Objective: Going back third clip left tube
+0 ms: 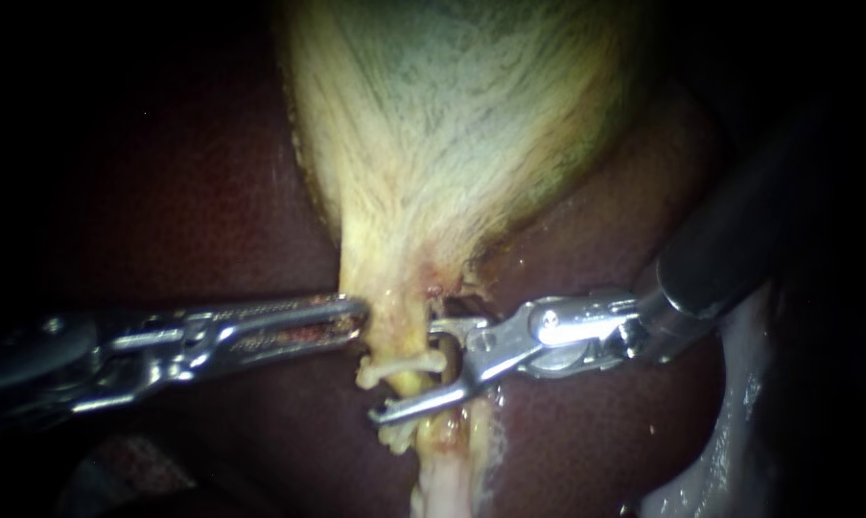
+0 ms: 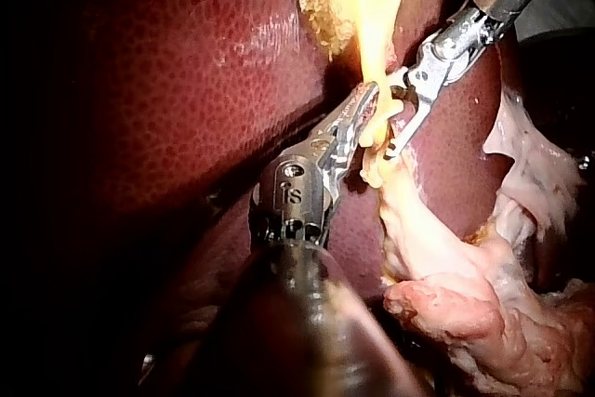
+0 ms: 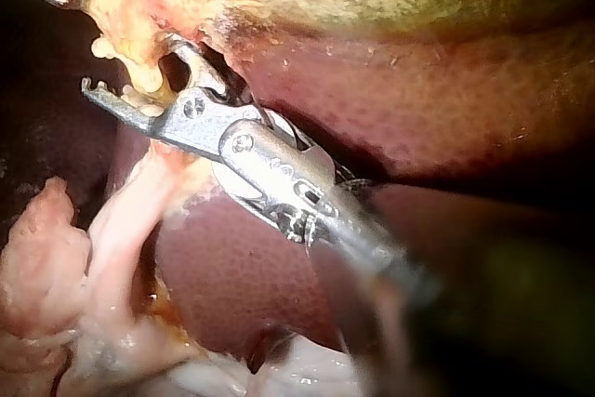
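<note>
Dark red liver (image 1: 212, 192) lies behind the pale yellow tube (image 1: 396, 331) that hangs from the yellow-green gallbladder (image 1: 452, 115). A cream clip (image 1: 399, 365) crosses that tube. My right instrument (image 1: 411, 374) has its jaws apart, straddling the clip. My left instrument (image 1: 356, 318) is clamped on the tube's side, just above the clip.

Cut off by the endoscope view's left edge and lost in dark: shaft of left instrument (image 1: 356, 317). Tip pressed into the tube (image 1: 399, 336); grip there not discernible. Blurred and cut off at upper right: shaft of right instrument (image 1: 409, 372). Cropped at the upper edge: gallbladder (image 1: 452, 115). Far side of upper clip (image 1: 380, 369) hidden behind the tube; lower clip (image 1: 394, 439) visible just below. In both wrist views, own shaft blurred close to camera.
</note>
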